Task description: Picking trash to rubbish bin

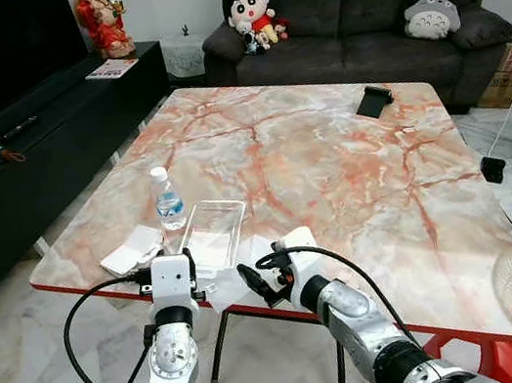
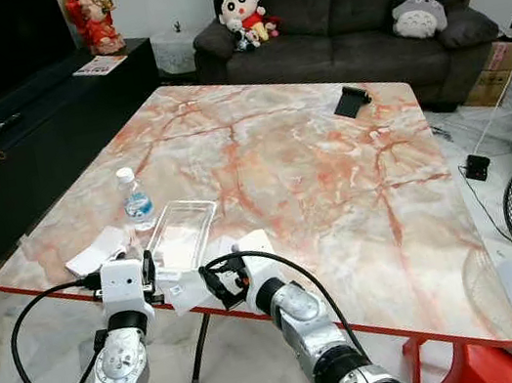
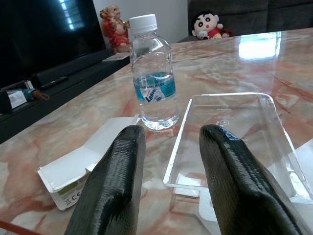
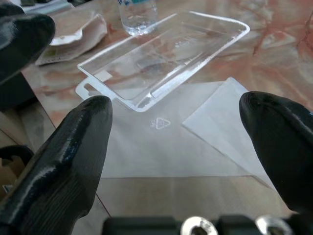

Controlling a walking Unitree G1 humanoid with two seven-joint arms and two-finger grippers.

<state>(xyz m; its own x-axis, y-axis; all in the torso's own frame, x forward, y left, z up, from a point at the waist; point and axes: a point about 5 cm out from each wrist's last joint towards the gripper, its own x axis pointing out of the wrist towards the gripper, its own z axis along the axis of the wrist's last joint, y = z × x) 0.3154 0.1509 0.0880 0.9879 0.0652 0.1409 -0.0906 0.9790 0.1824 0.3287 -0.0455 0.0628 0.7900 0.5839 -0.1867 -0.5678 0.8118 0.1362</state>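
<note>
right gripper (image 4: 171, 147), fingers spread, is low over the flat white sheet at the table (image 1: 354, 184) edge; left gripper (image 3: 171, 181) (also open) faces the bottle (image 1: 168, 198). nothing lifted yet; all trash remains.

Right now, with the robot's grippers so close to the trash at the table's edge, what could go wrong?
1. The clear plastic tray is light and lies near the table edge; the open left gripper might push it away rather than grip it.
2. The water bottle stands upright right beside the tray, so a nudge could topple it.
3. The flat white plastic sheet under the open right gripper may be hard to pinch and could slide off.
</note>
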